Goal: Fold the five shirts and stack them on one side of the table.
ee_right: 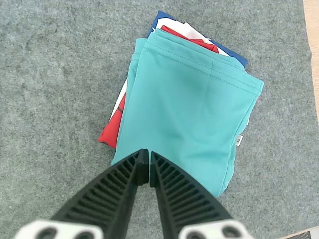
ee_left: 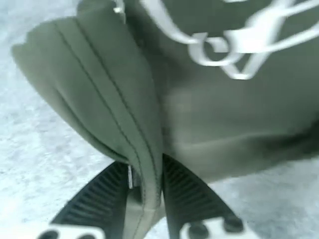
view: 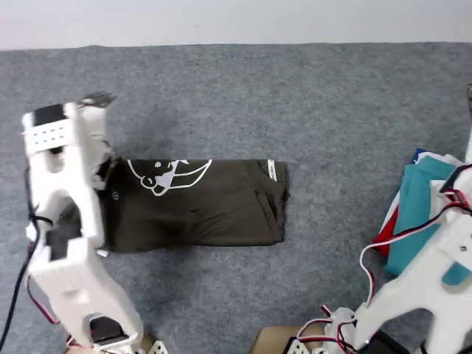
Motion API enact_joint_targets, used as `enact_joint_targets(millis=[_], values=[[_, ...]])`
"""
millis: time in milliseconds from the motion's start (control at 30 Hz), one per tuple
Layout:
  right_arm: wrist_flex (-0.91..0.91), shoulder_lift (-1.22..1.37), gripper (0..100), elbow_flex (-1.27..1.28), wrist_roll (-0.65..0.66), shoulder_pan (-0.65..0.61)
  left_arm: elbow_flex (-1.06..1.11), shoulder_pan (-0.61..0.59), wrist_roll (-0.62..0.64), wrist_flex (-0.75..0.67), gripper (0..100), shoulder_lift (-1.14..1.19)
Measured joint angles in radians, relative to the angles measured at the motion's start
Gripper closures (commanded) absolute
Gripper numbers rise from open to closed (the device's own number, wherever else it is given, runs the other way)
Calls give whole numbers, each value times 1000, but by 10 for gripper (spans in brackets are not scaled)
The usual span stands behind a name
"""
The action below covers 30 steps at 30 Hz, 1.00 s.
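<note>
1. Work surface: a gray mat [view: 310, 96] covers the table.
2. Dark olive shirt [view: 199, 210]: lies on the mat left of centre in the high view, folded into a long rectangle. A white print [view: 166, 173] shows on its far left part.
3. Left arm [view: 70, 214]: stands at the left side of the table, with its wrist end over the left short edge of the dark olive shirt.
4. Left gripper [ee_left: 146, 167]: closed down on a stitched hem of the dark olive shirt. The doubled cloth is pinched between the two ribbed fingers [ee_left: 184, 184], with only the fabric's thickness between them.
5. Stack [view: 420, 214]: folded shirts lie piled at the right side of the table, well apart from the dark olive shirt.
6. Stack order: a teal shirt [ee_right: 194, 119] is on top. A red shirt [ee_right: 108, 134] and a blue shirt [ee_right: 234, 54] show at the edges beneath it.
7. Right arm [view: 435, 273]: stands at the near right corner, beside the stack.
8. Right gripper [ee_right: 144, 155]: fingers drawn together, tips almost touching, nothing between them. The tips point at the near edge of the teal shirt.
</note>
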Motion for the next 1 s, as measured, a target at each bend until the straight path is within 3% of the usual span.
enact_joint_targets(millis=[200,533,700,1000], values=[[2,0,988,0,0,0,78,224,114,0,996,-133],[2,0,988,0,0,0,38,614,324,0,996,-138],[2,0,988,0,0,0,-91,689,374,3,996,-94],[2,0,988,0,0,0,-341,717,397,3,996,167]])
